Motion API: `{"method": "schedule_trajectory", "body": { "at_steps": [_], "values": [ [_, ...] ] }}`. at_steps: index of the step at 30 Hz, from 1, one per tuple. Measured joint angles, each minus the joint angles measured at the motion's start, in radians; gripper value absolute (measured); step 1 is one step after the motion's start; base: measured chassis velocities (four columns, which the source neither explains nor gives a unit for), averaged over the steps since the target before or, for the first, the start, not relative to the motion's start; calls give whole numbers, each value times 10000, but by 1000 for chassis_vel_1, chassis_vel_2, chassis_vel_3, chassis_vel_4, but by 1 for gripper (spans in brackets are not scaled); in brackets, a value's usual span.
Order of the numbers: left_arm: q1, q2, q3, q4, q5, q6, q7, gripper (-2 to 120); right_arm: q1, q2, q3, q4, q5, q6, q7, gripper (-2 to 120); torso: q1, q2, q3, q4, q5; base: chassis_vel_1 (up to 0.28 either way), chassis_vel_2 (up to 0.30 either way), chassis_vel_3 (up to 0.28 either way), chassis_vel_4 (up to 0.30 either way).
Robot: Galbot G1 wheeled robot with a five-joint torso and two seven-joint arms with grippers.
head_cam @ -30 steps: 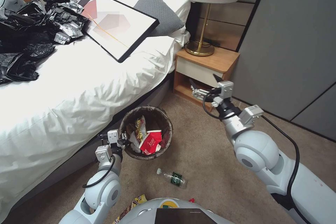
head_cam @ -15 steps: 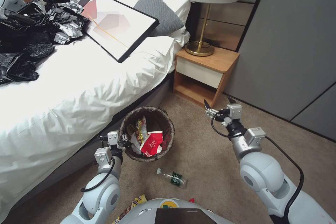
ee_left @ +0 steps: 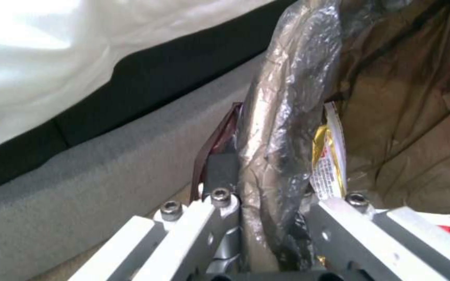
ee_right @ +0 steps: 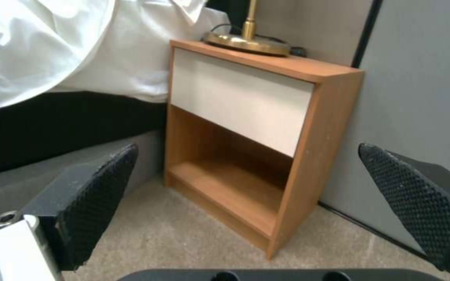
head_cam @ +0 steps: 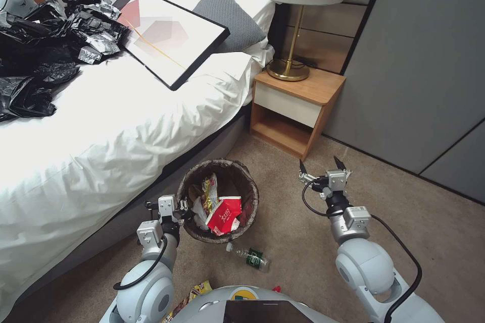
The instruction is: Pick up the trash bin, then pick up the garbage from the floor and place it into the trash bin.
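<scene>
A beige carpet [head_cam: 298, 242] covers the lower half of the head view, with a white-sheeted bed [head_cam: 101, 126] filling the left and a wooden nightstand [head_cam: 295, 106] carrying a brass lamp [head_cam: 298, 20] at upper centre against grey wall panels. Glossy black bags [head_cam: 40, 45] and a framed picture [head_cam: 161, 30] lie on the bed at upper left.

The trash bin [head_cam: 218, 169] sits at lower centre beside the bed, its rim wrapped in a dark liner; inside are a red-and-white cup [head_cam: 224, 214] and a yellow snack bag [head_cam: 208, 192]. The left claw [head_cam: 178, 208] is closed onto the bin's lined rim at its left edge. A green-labelled bottle [head_cam: 248, 256] lies on the carpet just below the bin.

The right claw [head_cam: 322, 166] hovers right of the bin, spread wide and holding nothing, facing the nightstand.
</scene>
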Motion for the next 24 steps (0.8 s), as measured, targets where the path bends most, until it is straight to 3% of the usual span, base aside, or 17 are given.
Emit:
{"method": "schedule_trajectory", "body": {
  "at_steps": [10, 24],
  "values": [
    [210, -159, 96, 7, 211, -133, -1, 4, -404, 638, -14, -290, -575, 593, -86, 100, 0, 0, 0, -1, 0, 0, 0, 0, 0],
    [311, -236, 100, 20, 176, -210, -64, 4, -272, 622, -108, -341, -494, 564, 3, 100, 0, 0, 0, -1, 0, 0, 0, 0, 0]
  ]
}}
